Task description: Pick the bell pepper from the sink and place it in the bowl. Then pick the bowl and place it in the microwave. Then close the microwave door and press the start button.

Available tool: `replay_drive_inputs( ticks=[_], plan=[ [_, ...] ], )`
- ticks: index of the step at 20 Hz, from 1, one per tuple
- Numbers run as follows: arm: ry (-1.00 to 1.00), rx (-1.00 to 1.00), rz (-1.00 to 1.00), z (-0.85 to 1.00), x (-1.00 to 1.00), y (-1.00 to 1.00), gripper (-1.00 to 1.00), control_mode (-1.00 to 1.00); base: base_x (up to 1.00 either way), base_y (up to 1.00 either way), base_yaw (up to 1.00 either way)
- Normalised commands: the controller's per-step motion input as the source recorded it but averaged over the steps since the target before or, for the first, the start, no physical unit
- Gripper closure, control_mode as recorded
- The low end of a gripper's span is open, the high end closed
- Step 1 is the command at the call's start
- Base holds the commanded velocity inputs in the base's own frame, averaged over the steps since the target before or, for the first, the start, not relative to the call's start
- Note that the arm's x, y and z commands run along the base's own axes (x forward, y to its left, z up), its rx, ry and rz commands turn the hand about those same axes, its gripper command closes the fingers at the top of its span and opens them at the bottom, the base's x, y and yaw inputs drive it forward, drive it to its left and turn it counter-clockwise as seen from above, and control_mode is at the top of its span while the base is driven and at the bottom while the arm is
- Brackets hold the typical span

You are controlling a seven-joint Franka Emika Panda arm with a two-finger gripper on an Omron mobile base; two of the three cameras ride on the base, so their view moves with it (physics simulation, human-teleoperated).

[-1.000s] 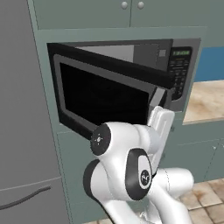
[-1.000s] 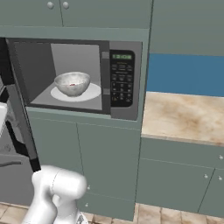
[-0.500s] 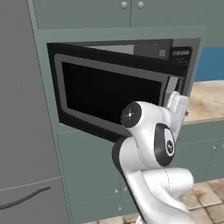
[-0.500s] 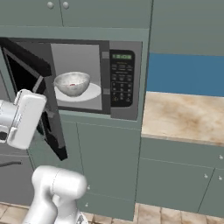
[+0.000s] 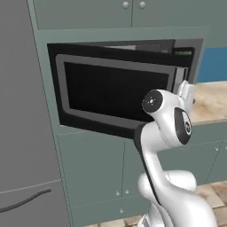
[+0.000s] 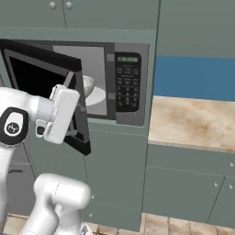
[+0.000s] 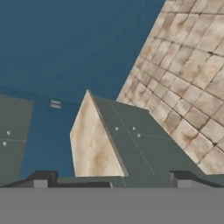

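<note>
Door [image 5: 115, 91] stood half shut, centre frame; hand pressed on its outer face to swing it. Gripper [image 7: 109, 179] wide, empty. Bowl [image 6: 88, 86] sat inside microwave [image 6: 114, 82].

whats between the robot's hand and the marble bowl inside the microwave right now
In the right base view, the half-closed black microwave door stands between the gripper and the mottled grey-white bowl, hiding most of the bowl.

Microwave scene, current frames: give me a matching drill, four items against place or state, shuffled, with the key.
Items
1. microwave door
2. bowl
3. keypad panel
4. pincer

States
A. on the white plate inside the microwave
B. partly swung shut
C. open, empty
D. right of the cavity, green display on top

Pairs: 1-B, 2-A, 3-D, 4-C
</note>
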Motion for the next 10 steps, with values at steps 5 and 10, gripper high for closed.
replay_drive_inputs(
  ticks=[5,10],
  plan=[
    [0.0,-0.01,-0.06,-0.09,1.0,-0.03,-1.0,-1.0,0.0,0.0,0.0],
    [0.0,-0.04,-0.12,-0.14,1.0,0.0,-1.0,-1.0,0.0,0.0,0.0]
  ],
)
